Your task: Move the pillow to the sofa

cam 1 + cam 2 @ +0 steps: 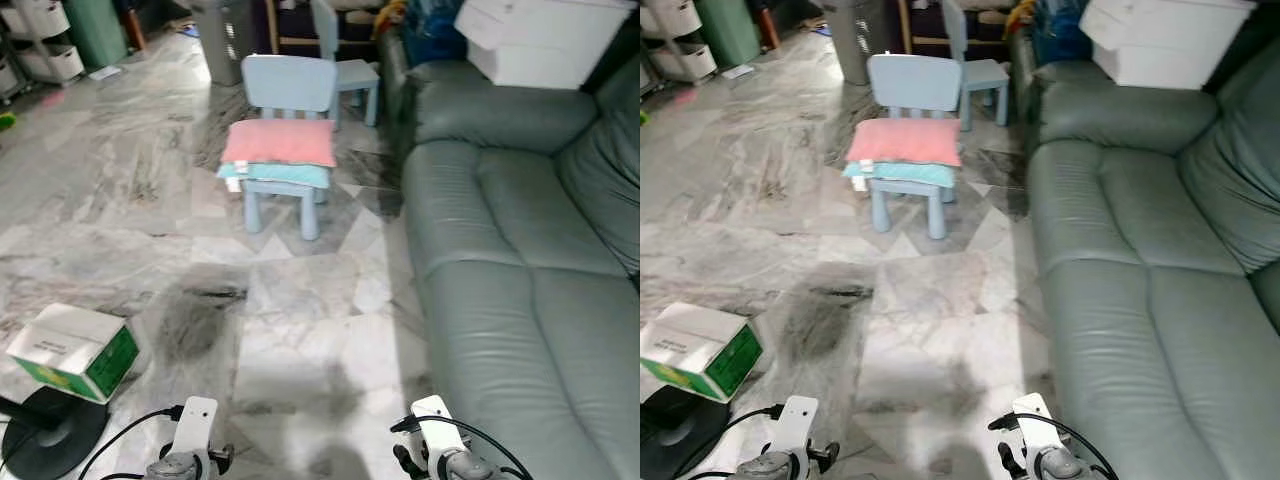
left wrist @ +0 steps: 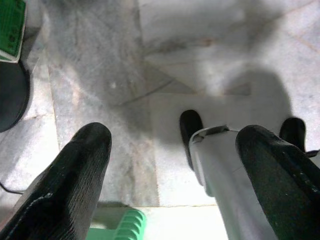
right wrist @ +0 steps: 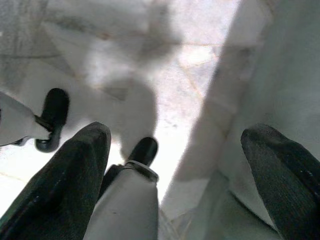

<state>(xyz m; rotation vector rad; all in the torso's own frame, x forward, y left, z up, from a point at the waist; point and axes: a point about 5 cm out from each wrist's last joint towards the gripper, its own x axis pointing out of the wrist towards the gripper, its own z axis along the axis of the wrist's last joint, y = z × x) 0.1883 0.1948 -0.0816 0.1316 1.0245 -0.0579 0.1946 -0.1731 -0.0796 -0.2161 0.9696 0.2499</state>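
Observation:
A pink pillow point(image 1: 280, 142) lies on top of a light blue pillow point(image 1: 285, 175) on the seat of a small pale blue chair point(image 1: 290, 85), ahead of me across the marble floor. The grey-green sofa point(image 1: 520, 270) runs along my right side. Both arms hang low at the bottom edge of the eye views, far from the chair. In the left wrist view my left gripper point(image 2: 172, 165) is open over the floor, nothing between its fingers. My right gripper point(image 3: 175, 165) is open too, hanging beside the sofa's base.
A white and green box point(image 1: 75, 350) and a black round stand base point(image 1: 50, 430) sit on the floor at my left. A second small chair point(image 1: 345, 50), a grey bin point(image 1: 222, 38) and white boxes point(image 1: 540, 40) on the sofa arm stand further back.

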